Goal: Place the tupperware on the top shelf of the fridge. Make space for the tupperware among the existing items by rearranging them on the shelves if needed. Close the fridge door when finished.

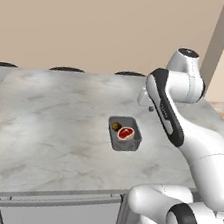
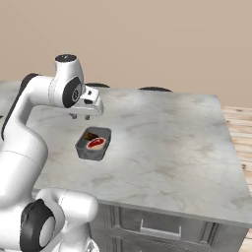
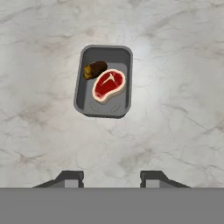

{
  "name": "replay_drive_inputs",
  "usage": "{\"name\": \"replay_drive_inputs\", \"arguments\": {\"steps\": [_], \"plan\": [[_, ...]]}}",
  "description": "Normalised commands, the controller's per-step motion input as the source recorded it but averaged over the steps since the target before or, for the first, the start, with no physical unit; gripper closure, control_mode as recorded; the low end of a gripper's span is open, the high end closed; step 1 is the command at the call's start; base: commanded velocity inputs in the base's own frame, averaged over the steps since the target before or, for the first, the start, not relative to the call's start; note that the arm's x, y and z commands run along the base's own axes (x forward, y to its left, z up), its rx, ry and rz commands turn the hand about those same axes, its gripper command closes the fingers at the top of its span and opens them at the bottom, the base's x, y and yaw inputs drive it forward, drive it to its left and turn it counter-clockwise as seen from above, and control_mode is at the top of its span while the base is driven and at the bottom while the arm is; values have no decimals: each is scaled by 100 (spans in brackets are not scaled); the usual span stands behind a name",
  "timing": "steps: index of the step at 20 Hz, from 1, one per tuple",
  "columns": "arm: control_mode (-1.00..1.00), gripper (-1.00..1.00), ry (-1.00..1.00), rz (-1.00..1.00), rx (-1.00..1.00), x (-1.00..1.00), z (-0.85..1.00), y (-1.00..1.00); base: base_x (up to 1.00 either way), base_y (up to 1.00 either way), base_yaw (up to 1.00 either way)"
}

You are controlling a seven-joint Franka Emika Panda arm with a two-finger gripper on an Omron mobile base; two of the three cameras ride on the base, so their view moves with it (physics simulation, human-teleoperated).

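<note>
While the tupperware (image 3: 104,81) sits alone on the counter (image 3: 175,109), the gripper (image 3: 112,177) hovers above it, its 2 fingers parted and empty, ready to descend.

One grey tupperware (image 3: 84,92), one raw steak (image 3: 108,85), one small brown food piece (image 3: 95,69), one marble counter (image 3: 175,109)

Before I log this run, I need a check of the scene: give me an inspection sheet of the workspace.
Surface: marble counter, bare apart from one container.
Job's things: grey tupperware sits open on the counter, holding a red steak and a small brown food piece.
Clutter: nothing seen.
Grippers: gripper above the counter, short of the tupperware, fingers apart, holding nothing.
Cables: nothing seen.
Surroundings: beige wall, wooden floor, drawer front under the counter.
</note>
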Motion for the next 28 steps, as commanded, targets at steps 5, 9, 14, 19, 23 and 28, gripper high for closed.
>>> {"name": "replay_drive_inputs", "arguments": {"steps": [5,9,14,19,23,28], "plan": [[-100,-100,0,0,0,0,0,1,0,0,0],[-100,-100,0,0,0,0,0,0,0,0,0],[-100,-100,0,0,0,0,0,0,0,0,0],[-100,-100,0,0,0,0,0,0,0,0,0],[-100,-100,1,0,0,1,0,-4,0,0,0],[-100,-100,0,0,0,0,-2,0,0,0,0]]}}
